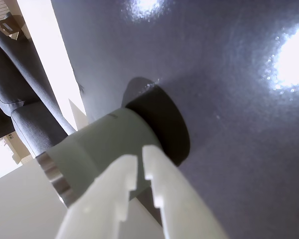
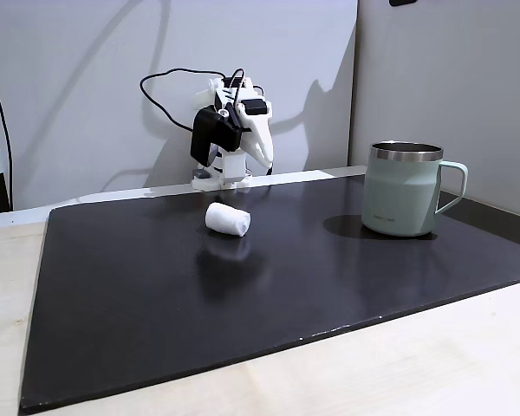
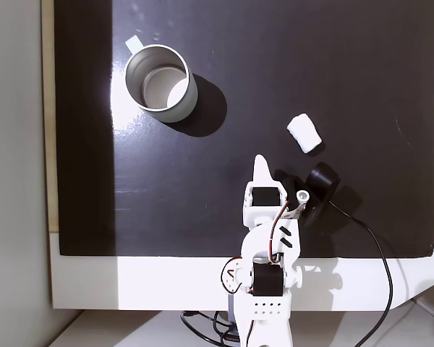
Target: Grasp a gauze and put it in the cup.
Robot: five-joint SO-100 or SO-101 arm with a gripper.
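The gauze point(image 2: 227, 219) is a small white roll lying on its side on the black mat, out in front of the arm; from above the gauze point(image 3: 304, 133) lies up and to the right of my gripper tip. The cup point(image 2: 403, 195), mint green with a steel rim, stands upright at the right; from above the cup point(image 3: 192, 95) is at the upper left and looks empty. My gripper point(image 3: 260, 165) is folded back near the arm's base, apart from both. In the wrist view my gripper point(image 1: 140, 160) is shut with nothing in it, and the cup point(image 1: 104, 142) shows beyond it.
The black mat point(image 2: 243, 295) covers most of the pale table point(image 2: 433, 364). A black cable point(image 3: 380, 260) runs from the wrist camera off the mat's near edge. White panels point(image 2: 87, 87) stand behind the arm's base point(image 2: 221, 178).
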